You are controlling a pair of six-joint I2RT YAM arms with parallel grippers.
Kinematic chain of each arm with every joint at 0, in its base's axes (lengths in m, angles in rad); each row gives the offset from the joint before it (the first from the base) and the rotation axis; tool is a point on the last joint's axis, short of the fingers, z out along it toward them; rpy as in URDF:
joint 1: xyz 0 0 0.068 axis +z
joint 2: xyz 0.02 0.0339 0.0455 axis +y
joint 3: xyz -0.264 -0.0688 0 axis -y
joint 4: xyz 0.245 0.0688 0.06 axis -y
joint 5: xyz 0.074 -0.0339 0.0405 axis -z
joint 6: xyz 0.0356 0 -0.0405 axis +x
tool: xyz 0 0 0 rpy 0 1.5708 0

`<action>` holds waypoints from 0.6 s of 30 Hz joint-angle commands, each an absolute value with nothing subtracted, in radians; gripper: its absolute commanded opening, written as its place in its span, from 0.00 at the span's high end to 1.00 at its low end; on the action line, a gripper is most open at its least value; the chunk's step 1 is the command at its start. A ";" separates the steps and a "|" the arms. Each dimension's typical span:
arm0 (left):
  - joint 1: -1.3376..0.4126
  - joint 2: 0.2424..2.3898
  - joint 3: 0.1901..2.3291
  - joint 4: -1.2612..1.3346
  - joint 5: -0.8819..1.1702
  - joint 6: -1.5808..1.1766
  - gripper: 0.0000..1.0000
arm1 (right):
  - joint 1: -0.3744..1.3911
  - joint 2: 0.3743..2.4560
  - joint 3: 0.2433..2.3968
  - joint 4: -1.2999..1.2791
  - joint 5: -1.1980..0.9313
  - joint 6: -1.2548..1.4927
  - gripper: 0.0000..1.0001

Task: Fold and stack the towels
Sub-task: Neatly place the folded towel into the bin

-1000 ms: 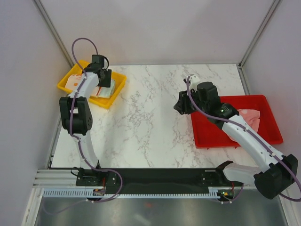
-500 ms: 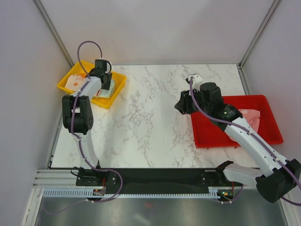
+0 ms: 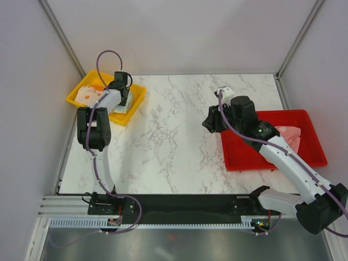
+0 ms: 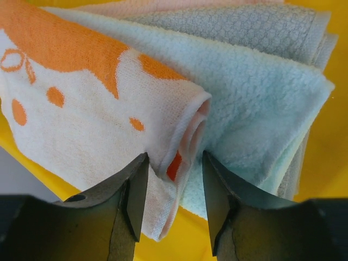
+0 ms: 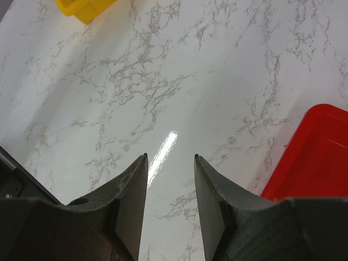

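The cream towel [image 4: 98,119] is straddled at its fold by the unclenched left end effector [image 4: 175,157]; all layers should be caught.

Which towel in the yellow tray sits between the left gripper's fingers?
The cream towel with orange shapes, topmost; the mint green towel and grey towel lie beneath it.

Left arm [image 3: 101,166] and right arm [image 3: 288,163] are white tubes with chunky black joints, each with a thin purple cable [image 3: 108,51] looping off it. Fingers [image 4: 133,196] are dark grey, matte, kinda wedge-shaped.
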State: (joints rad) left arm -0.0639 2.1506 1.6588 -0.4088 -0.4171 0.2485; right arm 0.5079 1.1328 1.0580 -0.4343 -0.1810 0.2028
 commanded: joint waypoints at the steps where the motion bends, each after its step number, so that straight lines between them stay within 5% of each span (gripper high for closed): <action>1: -0.067 2.157 1.701 -0.359 -0.474 0.296 0.49 | 0.511 1.118 1.054 -0.414 -0.163 0.181 0.52; 4: -0.069 2.161 1.704 -0.356 -0.477 0.304 0.56 | 0.509 1.124 1.057 -0.414 -0.161 0.178 0.52; 18: -0.080 2.144 1.695 -0.344 -0.511 0.336 0.54 | 0.509 1.132 1.049 -0.411 -0.153 0.173 0.52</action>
